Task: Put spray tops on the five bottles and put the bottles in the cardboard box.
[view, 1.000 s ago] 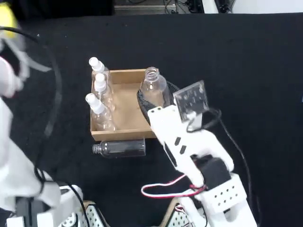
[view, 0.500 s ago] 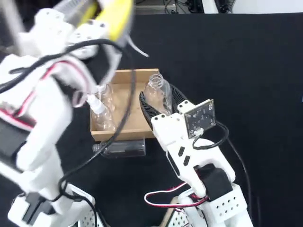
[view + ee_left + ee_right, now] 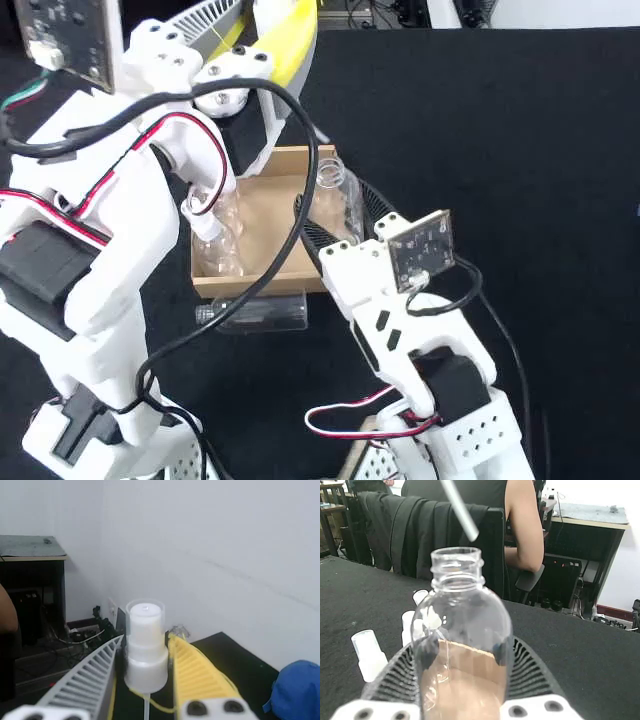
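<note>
My right gripper (image 3: 336, 218) is shut on an open clear bottle (image 3: 335, 195), held upright at the right edge of the cardboard box (image 3: 262, 205). In the right wrist view the bottle (image 3: 462, 645) stands between the black fingers (image 3: 390, 675), and a thin dip tube (image 3: 460, 510) hangs slanted just above its mouth. My left gripper (image 3: 145, 655) is shut on a white spray top (image 3: 145, 645), high over the box in the high view (image 3: 258, 25). Bottles with spray tops (image 3: 212, 235) stand in the box's left side. One topless bottle (image 3: 255, 312) lies in front of the box.
The left arm's white body (image 3: 110, 230) hangs over the left part of the box and hides some of the bottles. Black cloth (image 3: 520, 150) covers the table, with open room to the right. Capped bottles (image 3: 367, 655) show beside the held bottle.
The left arm has swung in from the left edge to above the box, carrying the spray top over the held bottle. The right gripper shifted its bottle slightly toward the right.
</note>
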### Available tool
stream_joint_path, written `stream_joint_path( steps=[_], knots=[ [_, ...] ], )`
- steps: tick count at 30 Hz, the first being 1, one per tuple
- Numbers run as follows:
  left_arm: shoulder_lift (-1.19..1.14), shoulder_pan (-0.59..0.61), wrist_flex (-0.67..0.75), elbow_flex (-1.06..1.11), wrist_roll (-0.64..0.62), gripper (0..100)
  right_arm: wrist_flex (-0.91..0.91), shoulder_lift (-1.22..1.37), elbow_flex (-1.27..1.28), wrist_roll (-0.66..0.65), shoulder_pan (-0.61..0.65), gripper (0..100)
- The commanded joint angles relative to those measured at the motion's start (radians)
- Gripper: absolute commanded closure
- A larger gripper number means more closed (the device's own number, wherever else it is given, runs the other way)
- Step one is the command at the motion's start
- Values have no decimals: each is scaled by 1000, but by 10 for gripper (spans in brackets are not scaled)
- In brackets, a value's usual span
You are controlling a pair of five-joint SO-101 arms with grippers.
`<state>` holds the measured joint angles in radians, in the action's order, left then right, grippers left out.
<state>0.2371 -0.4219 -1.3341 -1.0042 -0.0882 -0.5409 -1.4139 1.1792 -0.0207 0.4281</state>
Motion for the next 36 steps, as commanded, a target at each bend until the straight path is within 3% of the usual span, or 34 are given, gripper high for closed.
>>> stream_joint_path(
  steps=[1,15,21,26,36],
  knots=[
    [28,-35,-51,-61,44,970,31,-25,-13,3,17,988],
    [29,-105,-55,30,46,970,31,-27,-15,3,17,988],
    [31,-97,-57,-67,54,970,31,-28,-13,3,17,988],
    [31,-97,-74,-145,132,970,31,-28,-13,3,17,988],
    [18,-105,-170,-143,130,970,31,-28,-15,3,17,988]
  ],
)
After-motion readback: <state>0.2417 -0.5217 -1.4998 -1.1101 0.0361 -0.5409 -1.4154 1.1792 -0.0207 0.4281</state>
